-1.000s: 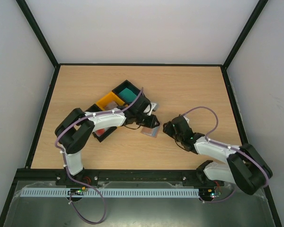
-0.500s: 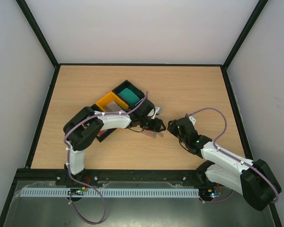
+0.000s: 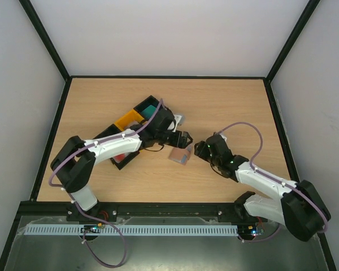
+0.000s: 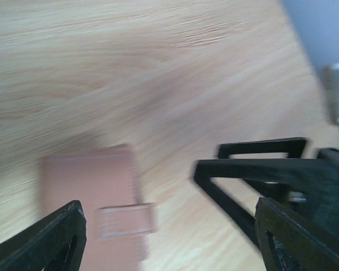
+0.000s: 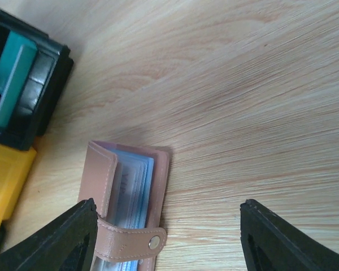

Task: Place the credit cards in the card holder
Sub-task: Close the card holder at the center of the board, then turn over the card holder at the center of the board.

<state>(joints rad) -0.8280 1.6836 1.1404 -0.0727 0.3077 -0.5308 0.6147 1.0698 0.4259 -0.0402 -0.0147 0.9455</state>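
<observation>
The left pincer (image 4: pixel 169 226) stands wide open with nothing in it, hovering well above the surface (image 4: pixel 158 68) just beside the card holder (image 4: pixel 93 192), which shows blurred under its left finger. The right pincer (image 5: pixel 168 206) is open a little less wide and also empty. Its fingers are above and to the right of the card holder without touching it. From above, the two pincers face each other from opposite sides, with the card holder lying flat on the surface between and below them. That looks like a set-up for one side to steady it while the other works. A strap (image 5: pixel 130 240) with a snap crosses the holder's near end, and pale blue pockets show between its pinkish-brown covers, so it probably has to be spread open before any card can slide in. No card is in either pincer. The teal cards (image 5: pixel 10 76) sit on edge in a black tray (image 5: pixel 48 96) well apart to the rear left, next to a yellow tray (image 5: pixel 3 180), handy for the left arm to reach.
</observation>
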